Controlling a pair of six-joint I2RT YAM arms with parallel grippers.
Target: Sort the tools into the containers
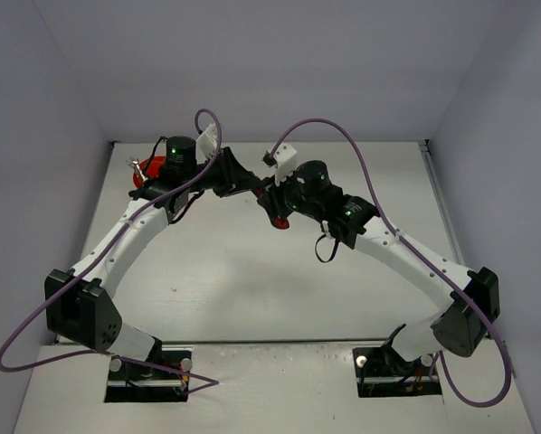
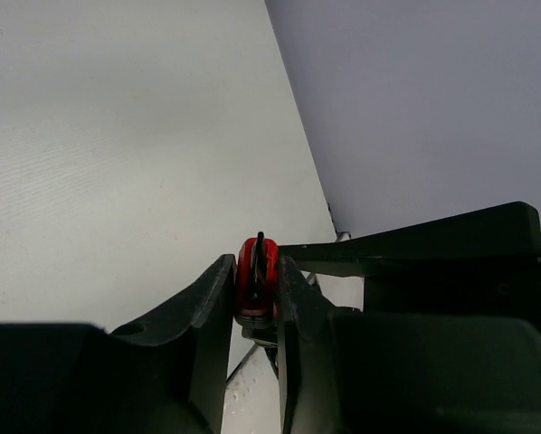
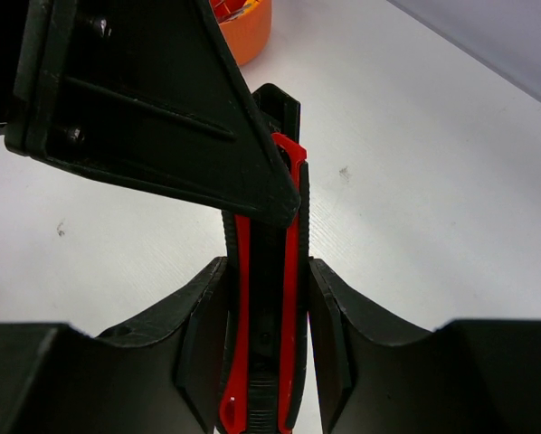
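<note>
Two white arms reach in from the near edge of the pale grey table (image 1: 252, 289) and meet over its far middle in the top view, the left gripper (image 1: 252, 186) and the right gripper (image 1: 272, 202) nose to nose. A red-and-black-handled tool (image 1: 279, 220) shows as a small red patch just beneath them. A round orange-red plastic tub (image 1: 149, 172) sits on the table at the far left, half hidden behind the left wrist, with a thin silver tool (image 1: 137, 165) poking past its rim (too small to say which kind). From the left wrist, the left gripper (image 2: 255, 264) has its two black fingers (image 2: 218, 294) pressed against either side of the red-and-black-handled tool (image 2: 253, 276), pinching its end, and the tool hangs above the table surface near the back wall. From the right wrist, the right gripper (image 3: 266, 264) clamps the same red-and-black-handled tool (image 3: 269, 307) along its handle, both fingers (image 3: 203, 316) flush with its sides. The tool runs straight away from the camera, its far end covered by the left gripper's black wedge-shaped finger (image 3: 162, 117). The round orange-red plastic tub (image 3: 252, 32) peeks in at the top edge, well apart from the tool.
</note>
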